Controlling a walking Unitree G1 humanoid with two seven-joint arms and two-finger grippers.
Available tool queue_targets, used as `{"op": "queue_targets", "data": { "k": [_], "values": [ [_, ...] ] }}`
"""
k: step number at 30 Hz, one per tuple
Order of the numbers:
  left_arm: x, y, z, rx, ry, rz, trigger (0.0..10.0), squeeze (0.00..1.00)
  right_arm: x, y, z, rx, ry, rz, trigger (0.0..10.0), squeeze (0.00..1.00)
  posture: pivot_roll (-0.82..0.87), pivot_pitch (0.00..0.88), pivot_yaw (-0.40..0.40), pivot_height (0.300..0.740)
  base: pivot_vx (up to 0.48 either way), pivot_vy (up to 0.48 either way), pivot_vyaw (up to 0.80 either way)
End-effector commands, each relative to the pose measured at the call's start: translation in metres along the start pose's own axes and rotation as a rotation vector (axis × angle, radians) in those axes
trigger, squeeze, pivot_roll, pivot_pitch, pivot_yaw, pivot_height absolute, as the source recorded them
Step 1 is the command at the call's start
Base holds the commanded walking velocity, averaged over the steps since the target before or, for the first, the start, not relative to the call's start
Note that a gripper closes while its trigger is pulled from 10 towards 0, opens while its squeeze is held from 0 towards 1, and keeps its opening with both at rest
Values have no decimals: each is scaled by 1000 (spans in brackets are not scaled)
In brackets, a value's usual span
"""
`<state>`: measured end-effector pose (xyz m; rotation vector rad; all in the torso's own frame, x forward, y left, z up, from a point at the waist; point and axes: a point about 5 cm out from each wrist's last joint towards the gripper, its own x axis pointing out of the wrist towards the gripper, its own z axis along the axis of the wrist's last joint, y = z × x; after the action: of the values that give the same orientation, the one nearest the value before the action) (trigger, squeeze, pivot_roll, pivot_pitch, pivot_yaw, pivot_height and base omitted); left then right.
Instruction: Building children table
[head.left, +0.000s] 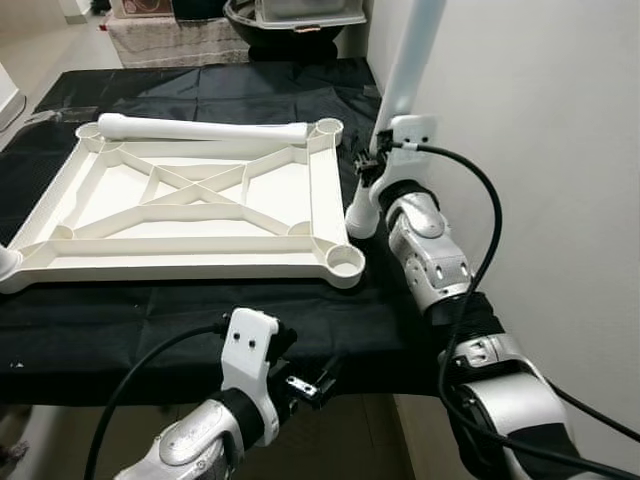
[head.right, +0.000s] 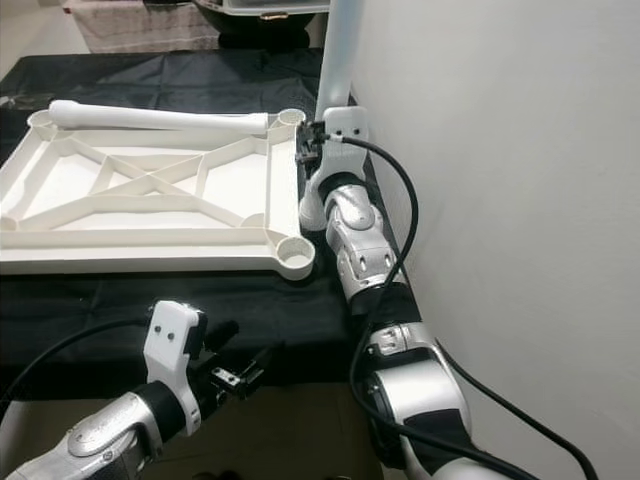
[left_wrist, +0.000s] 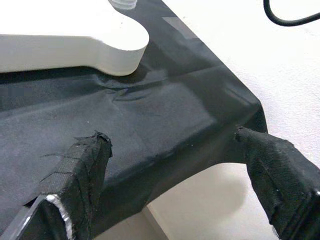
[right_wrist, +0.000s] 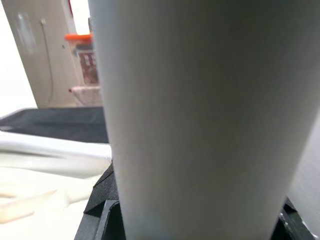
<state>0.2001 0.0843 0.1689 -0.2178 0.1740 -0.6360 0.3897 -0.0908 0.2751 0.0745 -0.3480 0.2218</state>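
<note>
Left eye view has the white tabletop (head.left: 190, 205) lying upside down on a black cloth (head.left: 250, 320), ribbed underside up, with round leg sockets at its corners. The right gripper (head.left: 372, 165) is up at the far right edge of the cloth, jaws clamped around a white table leg (head.left: 410, 60) and holding it upright, tilted a little. The leg's lower end hangs below the jaws, just beside the tabletop's right edge and between the two sockets on that side, not in either of them. In the right wrist view that leg (right_wrist: 200, 120) is a big pale column right between the fingers, pretty much pressed against the camera. A second leg (head.left: 200, 128) lies flat across the far side of the tabletop, well off to the left of those jaws, one end near the far right socket. The left gripper (head.left: 310, 385) hovers low over the near edge of the cloth with nothing in it. The left wrist view shows its two padded black fingers (left_wrist: 80, 175) spread wide apart, bare cloth between them, and the tabletop's near right corner (left_wrist: 107, 47) ahead of the tips, not touching. A dark tub (head.left: 295, 25) sits on the floor beyond the cloth.
</note>
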Motion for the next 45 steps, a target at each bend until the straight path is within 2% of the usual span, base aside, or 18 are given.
{"op": "queue_targets", "data": {
  "k": [1,2,4,8,12,17,19,21,22,24,27,30,32,33,35,38,42,45],
  "values": [
    [0,3,-2,5,6,6,10000,0,-1,19,8,91,-17,71,0,0,166,183,-18,740,0,0,0],
    [1,4,-2,9,2,9,10000,0,-2,24,12,126,-20,88,0,0,163,177,-21,740,0,0,0],
    [1,4,-2,9,2,9,10000,0,-2,24,12,126,-20,88,0,0,163,177,-21,740,0,0,0],
    [3,9,-1,22,-7,19,10000,0,-17,52,17,244,9,200,0,0,158,152,-24,740,0,0,0],
    [3,10,-1,25,-9,20,10000,0,-20,55,16,255,18,214,0,0,159,143,-25,740,0,0,0],
    [6,11,1,32,-20,20,10000,0,-21,50,22,282,-18,240,0,0,162,121,-30,740,0,0,0],
    [8,11,1,35,-22,19,10000,0,-19,44,24,267,-33,276,0,0,159,106,-31,740,0,0,0],
    [9,11,0,37,-28,16,10000,0,-11,19,22,208,-25,356,0,0,162,93,-32,740,0,0,0],
    [9,11,0,37,-28,16,10000,0,-11,19,22,208,-25,356,0,0,162,93,-32,740,0,0,0],
    [9,8,-1,36,-30,11,10000,0,-7,-9,18,126,16,435,0,0,170,96,-32,740,0,0,0],
    [8,7,-2,34,-31,9,10000,0,-9,-19,16,109,44,471,0,0,170,96,-32,740,0,0,0],
    [7,7,-2,33,-30,9,10000,0,-9,-22,16,103,56,476,0,0,170,96,-32,740,0,0,0],
    [3,2,-5,24,-22,7,10000,0,-14,-38,11,108,142,606,0,0,185,128,-32,740,0,0,0],
    [3,2,-5,24,-22,7,10000,0,-14,-38,11,108,142,606,0,0,185,128,-32,740,0,0,0],
    [-1,-1,-6,17,-14,5,10000,0,-16,-50,7,137,191,673,0,0,193,139,-27,740,0,0,0],
    [-2,-3,-6,15,-12,4,10000,0,-17,-52,6,158,197,694,0,0,199,146,-27,740,0,0,0],
    [-9,-5,-7,15,0,6,10000,0,-24,-54,-7,211,267,817,0,0,218,171,-22,740,0,0,0],
    [-10,-5,-7,14,4,8,10000,0,-24,-53,-11,199,284,822,0,0,221,177,-21,740,0,0,0]
  ]
}}
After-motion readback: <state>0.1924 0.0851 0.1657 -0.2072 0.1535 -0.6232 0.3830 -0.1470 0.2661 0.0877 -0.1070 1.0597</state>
